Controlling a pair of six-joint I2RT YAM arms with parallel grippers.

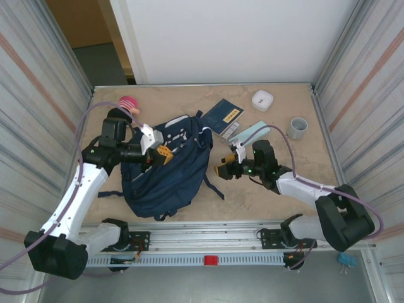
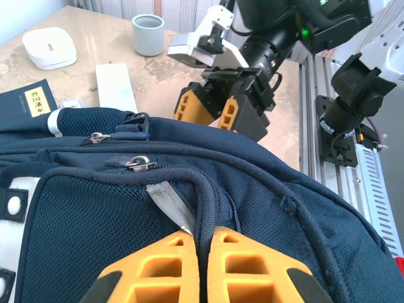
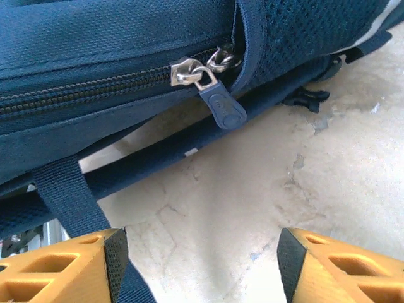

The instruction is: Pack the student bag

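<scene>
— Rail [image 1: 208,243] and both arm bases sit nearest us, along the table's [image 1: 278,199] near edge. What's the surface?
— Tan, marbled, flat. Ribbed metal panels stand left and right, with a white wall at the back and an opening past the far left corner.
— Where's the bag [image 1: 169,169]?
— Left of centre, lying flat. Its near end is close to the rail, and straps lie out to either side.
— Grippers?
— Left gripper [image 1: 165,154] is on top of the bag. Our wrist view has its fingers [image 2: 158,265] pressed together on a raised seam there. Right gripper [image 1: 222,169] sits low, just beside the bag's right side. Its fingers are spread over bare table, with a strap by one of them. The zipper pull [image 3: 219,106] hangs ahead of it, untouched.
— Clutter?
— All in the far half. The booklet [image 1: 222,117] is just beside the bag's far right corner, with a pale flat pack [image 1: 249,134] next to it. The white box [image 1: 262,100] is near the back wall and the grey cup [image 1: 297,128] is toward the right panel. A pink thing [image 1: 128,103] sits far left, behind the left arm.
— Free room?
— We see bare table around the right arm on the near right, and more between the cup and the rail. Left of the bag there's a narrower strip, under the left arm.
</scene>
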